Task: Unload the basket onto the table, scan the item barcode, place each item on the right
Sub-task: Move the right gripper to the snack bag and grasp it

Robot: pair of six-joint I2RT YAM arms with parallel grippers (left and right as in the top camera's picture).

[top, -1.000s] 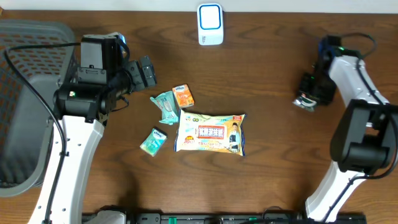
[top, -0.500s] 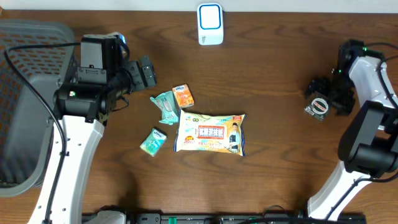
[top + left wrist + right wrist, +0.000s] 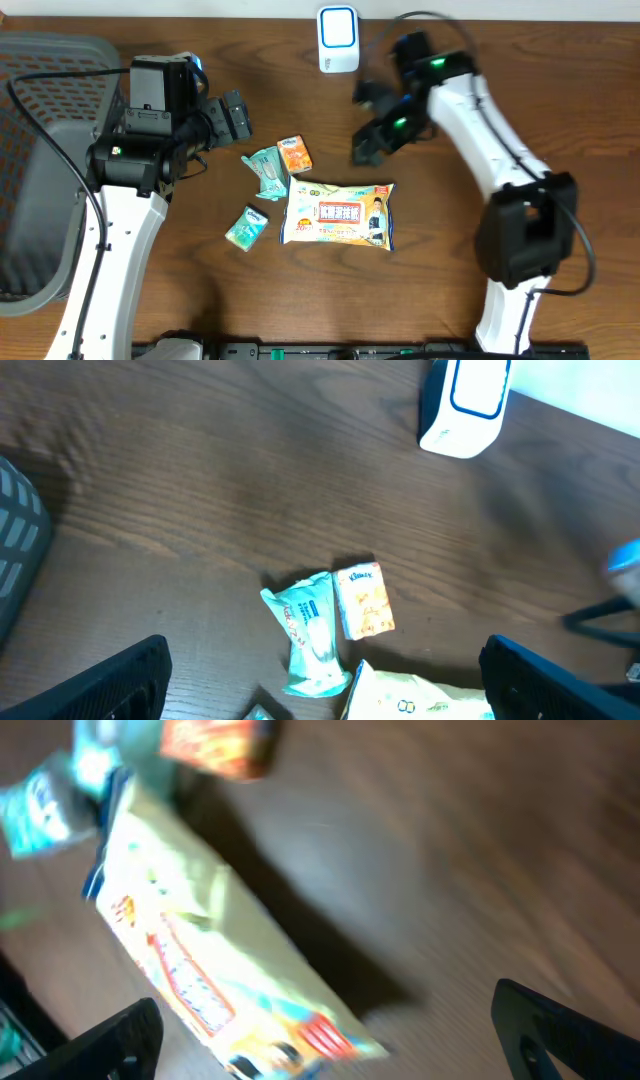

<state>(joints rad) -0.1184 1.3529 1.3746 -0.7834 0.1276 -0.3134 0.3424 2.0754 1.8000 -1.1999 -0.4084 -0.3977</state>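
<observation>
A grey plastic lattice basket (image 3: 40, 150) stands at the far left of the brown wooden surface (image 3: 440, 260); only its own lattice walls and floor can be made out inside it. Beside it the left pincer (image 3: 236, 116) hangs with its fingers spread wide and nothing between them, pointing toward a cluster of goods. First in that cluster come a teal wrapped packet (image 3: 266, 170) and, nearer the front edge, a smaller teal packet (image 3: 245, 227). Touching the first is a small orange tissue pack (image 3: 362, 600), on which the left wrist view shows the word "Kleenex". Next lies the large yellow-and-white wipes pack (image 3: 340, 215), flat, with a red banner of East Asian characters too small to read. At the far edge stands the white-and-blue box-shaped scanner (image 3: 338, 38). The right pincer (image 3: 366, 122) hovers between scanner and wipes pack, fingers stretched fully apart and gripping nothing. The pack lies just beneath and forward of it and is apart from the fingers. The right wrist view is blurred.
</observation>
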